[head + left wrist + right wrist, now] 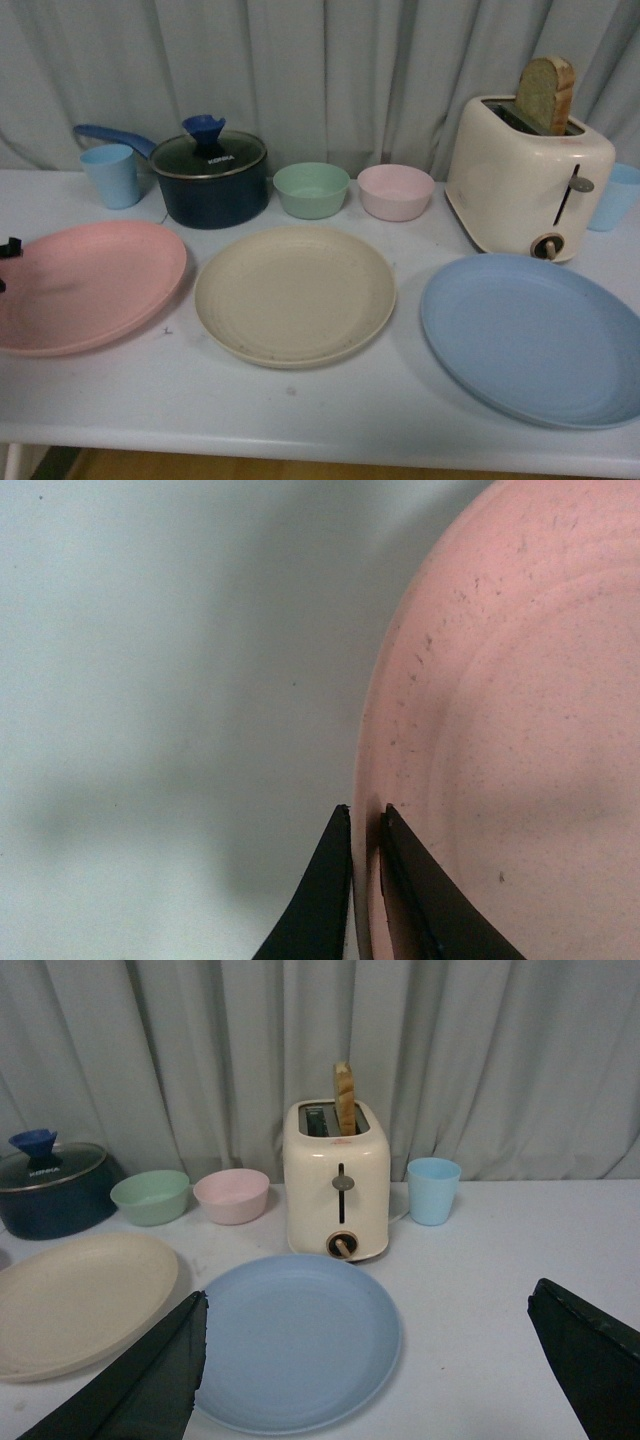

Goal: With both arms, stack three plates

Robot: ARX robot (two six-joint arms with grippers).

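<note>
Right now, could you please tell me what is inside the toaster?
One slice of bread stands in a slot of the cream toaster, its top sticking out. Its lower part is hidden by the casing.

A: left gripper state?
B: Jaws nearly together, one finger on each side of the pink plate rim, clamped on it. Front cam shows only a black sliver of it at the far left edge.
A: Right one?
B: right gripper spread wide, fingers far apart, pointing forward, roughly level.
</note>
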